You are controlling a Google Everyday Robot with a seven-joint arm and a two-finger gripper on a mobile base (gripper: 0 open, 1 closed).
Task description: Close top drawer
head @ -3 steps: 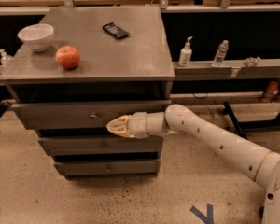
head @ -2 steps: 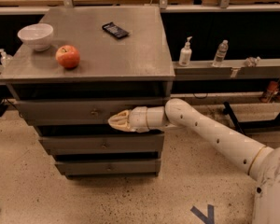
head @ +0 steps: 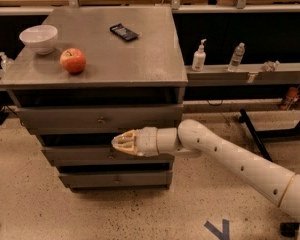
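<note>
The top drawer (head: 65,119) is the uppermost of three grey fronts of the cabinet, with a small metal knob (head: 101,119) at centre. Its front stands slightly forward of the cabinet, with a dark gap above it. My gripper (head: 119,142) reaches in from the right on a white arm (head: 230,159). It points left, just below the top drawer's lower edge and right of the knob, in front of the second drawer (head: 75,155). Its tan fingers look pressed together and hold nothing.
On the cabinet top (head: 140,59) are a white bowl (head: 38,38), a red apple (head: 73,60) and a black phone (head: 124,32). Bottles (head: 199,56) stand on a shelf to the right. The bottom drawer (head: 115,179) sits near the speckled floor.
My gripper has backed slightly away from the face of the top drawer at about the same height and shifted slightly left. The drawer looks much the same.
</note>
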